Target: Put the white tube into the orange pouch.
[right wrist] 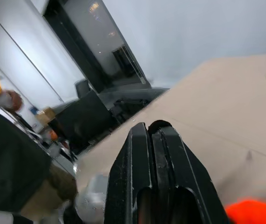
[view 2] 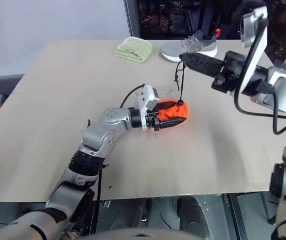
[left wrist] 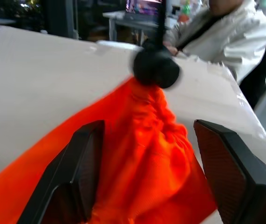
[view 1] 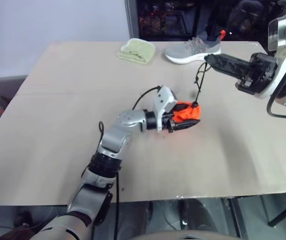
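The orange pouch [view 1: 189,112] lies in the middle of the tan table [view 1: 57,125], its gathered mouth turned toward the right arm. My left gripper [left wrist: 147,125] points level at it, open, with one finger on each side of the fabric and a gap showing beside one finger. A thin dark cord [view 1: 199,82] runs from the black stopper [left wrist: 155,67] at the pouch's neck up to my right gripper [view 1: 207,59], which hangs above the pouch and is shut on the cord. The white tube is hidden.
A folded pale green cloth [view 1: 137,50] and a grey sneaker [view 1: 193,50] lie at the table's far edge. A person in a white top [left wrist: 226,32] sits beyond the table. The table's near edge [view 1: 183,196] runs just before me.
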